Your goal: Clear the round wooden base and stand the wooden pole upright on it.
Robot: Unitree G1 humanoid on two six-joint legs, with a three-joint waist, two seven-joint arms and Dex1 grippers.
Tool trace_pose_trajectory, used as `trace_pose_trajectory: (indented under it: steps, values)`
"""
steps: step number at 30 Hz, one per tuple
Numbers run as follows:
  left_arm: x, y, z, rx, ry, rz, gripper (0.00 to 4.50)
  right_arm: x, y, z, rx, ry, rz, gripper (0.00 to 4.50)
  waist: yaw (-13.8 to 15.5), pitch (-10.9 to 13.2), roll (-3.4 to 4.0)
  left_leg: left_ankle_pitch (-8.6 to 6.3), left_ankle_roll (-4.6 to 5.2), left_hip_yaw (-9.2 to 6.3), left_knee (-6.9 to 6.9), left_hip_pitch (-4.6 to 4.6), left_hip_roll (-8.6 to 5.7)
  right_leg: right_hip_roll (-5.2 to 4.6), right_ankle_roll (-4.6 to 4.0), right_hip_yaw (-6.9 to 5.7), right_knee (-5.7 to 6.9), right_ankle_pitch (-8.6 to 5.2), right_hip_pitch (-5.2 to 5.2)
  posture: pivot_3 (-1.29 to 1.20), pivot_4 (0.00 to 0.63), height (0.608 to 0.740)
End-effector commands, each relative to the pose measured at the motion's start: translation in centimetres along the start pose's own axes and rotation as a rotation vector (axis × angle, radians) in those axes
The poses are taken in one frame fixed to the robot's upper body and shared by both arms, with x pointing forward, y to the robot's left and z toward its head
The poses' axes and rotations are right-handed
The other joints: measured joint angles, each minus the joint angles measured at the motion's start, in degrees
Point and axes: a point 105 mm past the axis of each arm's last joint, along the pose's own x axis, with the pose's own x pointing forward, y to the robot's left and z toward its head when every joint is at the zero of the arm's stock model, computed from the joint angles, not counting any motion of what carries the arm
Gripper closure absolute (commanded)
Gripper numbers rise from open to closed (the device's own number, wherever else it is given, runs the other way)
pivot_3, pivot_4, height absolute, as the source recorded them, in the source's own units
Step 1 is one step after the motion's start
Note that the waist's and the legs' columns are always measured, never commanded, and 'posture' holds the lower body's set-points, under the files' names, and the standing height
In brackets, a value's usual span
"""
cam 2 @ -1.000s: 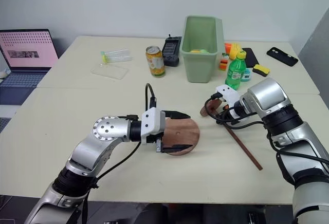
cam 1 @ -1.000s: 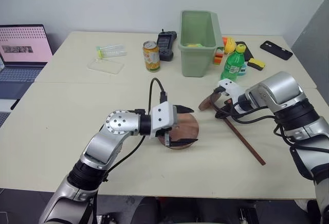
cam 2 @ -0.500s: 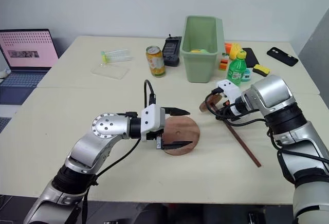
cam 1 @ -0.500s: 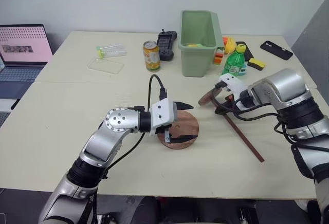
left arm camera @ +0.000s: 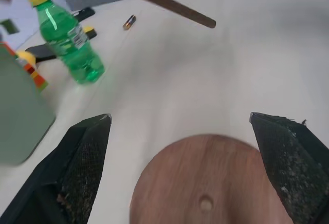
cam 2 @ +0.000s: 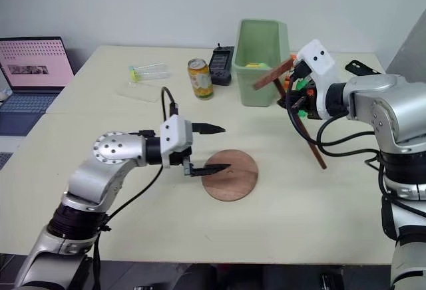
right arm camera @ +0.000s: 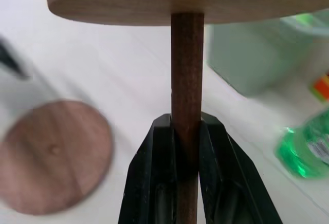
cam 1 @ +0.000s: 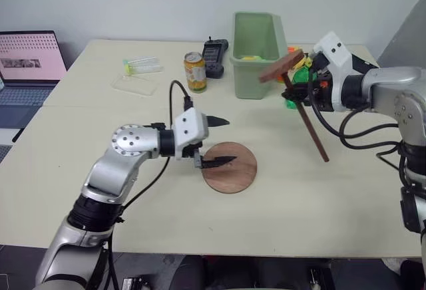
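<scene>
The round wooden base (cam 1: 234,170) lies flat on the table with its centre hole (left arm camera: 205,203) uncovered. My left gripper (cam 1: 222,142) is open and points right. It hovers at the base's left edge with nothing between its fingers (left arm camera: 77,167). The wooden pole (cam 1: 307,124) hangs tilted in the air to the right of the base. Its disc end (cam 1: 276,69) is up and its free end (cam 1: 325,159) is just above the table. My right gripper (right arm camera: 186,126) is shut on the rod just under the disc.
A green bin (cam 1: 256,54) stands at the back, with a green bottle (left arm camera: 69,41) and small toys beside it. A drink can (cam 1: 195,72), a black handset (cam 1: 214,57), clear plastic items (cam 1: 136,85) and a laptop (cam 1: 30,64) lie further left. A small battery (left arm camera: 129,22) lies on the table.
My right gripper has lifted the pole off the table, turning its disc end upward. My left gripper has drawn back to the left and slightly up, uncovering most of the base.
</scene>
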Motion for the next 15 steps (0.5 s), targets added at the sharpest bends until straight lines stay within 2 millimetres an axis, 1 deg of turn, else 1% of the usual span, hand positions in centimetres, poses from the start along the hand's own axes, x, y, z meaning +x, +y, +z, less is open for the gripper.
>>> trace_pose_trajectory:
  steps: [1, 2, 4, 7, 9, 10, 12, 15]
  values:
    - [-2.0, 0.6, 0.1, 0.021, 0.031, 0.014, 0.0, -0.7, 2.5, 3.6, -0.079, -0.316, 0.036, 4.28, -0.1, 0.0, 0.02, 0.0, 0.0, 0.03, 0.0, 0.01, -0.01, 0.0, 0.0, 0.02, 0.03, 0.0, -0.01, 0.0, 0.15, 0.74]
    - [-3.1, 0.6, -0.7, 0.034, 0.088, 0.014, 0.0, -0.7, 3.7, 4.3, -0.127, -0.448, 0.016, 4.28, -0.1, 0.0, -0.01, 0.0, 0.0, 0.02, 0.01, 0.01, -0.01, 0.0, 0.0, 0.02, 0.06, 0.0, -0.01, 0.0, 0.15, 0.74]
    - [-4.6, 0.5, -1.6, 0.05, 0.159, 0.005, 0.0, -1.1, 5.4, 5.2, -0.171, -0.617, -0.003, 4.28, -0.5, 0.0, -0.02, 0.01, 0.0, -0.04, -0.01, 0.01, 0.14, 0.01, 0.0, 0.03, 0.03, 0.0, -0.03, 0.0, 0.15, 0.74]
    - [-5.6, 0.7, -1.8, 0.037, 0.174, 0.023, 0.0, -0.7, 7.0, 5.5, -0.147, -0.743, -0.002, 4.28, -0.5, 0.0, 0.07, 0.04, -0.06, 0.01, -0.05, -0.24, 0.1, 0.02, 0.0, 0.01, 0.19, 0.0, -0.42, 0.0, 0.15, 0.74]
    - [-6.0, 0.7, -1.9, 0.031, 0.182, 0.027, 0.0, -0.3, 7.9, 5.7, -0.085, -0.803, 0.019, 4.28, -0.4, 0.0, 0.05, 0.08, -0.13, 0.04, 0.09, -0.41, -0.01, 0.02, 0.0, 0.04, 0.32, 0.0, -0.61, 0.0, 0.15, 0.74]
    - [-6.1, 0.4, -2.1, 0.036, 0.197, 0.021, 0.0, 0.0, 8.6, 5.6, -0.094, -0.821, 0.032, 4.28, -0.3, 0.0, 0.05, 0.08, -0.13, 0.06, 0.11, -0.4, -0.02, 0.02, 0.0, 0.05, 0.36, 0.0, -0.6, 0.0, 0.15, 0.74]
    - [-6.3, 0.0, -2.5, 0.047, 0.22, 0.009, 0.0, 0.8, 9.6, 5.3, -0.085, -0.838, 0.054, 4.28, -0.4, 0.0, 0.03, 0.08, -0.11, 0.09, 0.11, -0.37, -0.04, 0.02, 0.0, 0.09, 0.4, 0.0, -0.62, 0.0, 0.15, 0.74]
    - [-6.5, -0.4, -2.7, 0.04, 0.23, 0.006, 0.0, 1.5, 10.4, 4.5, -0.04, -0.833, 0.088, 4.28, -0.4, 0.0, 0.04, 0.08, -0.11, 0.09, 0.1, -0.37, -0.03, 0.02, 0.0, 0.09, 0.45, 0.0, -0.66, 0.0, 0.15, 0.74]
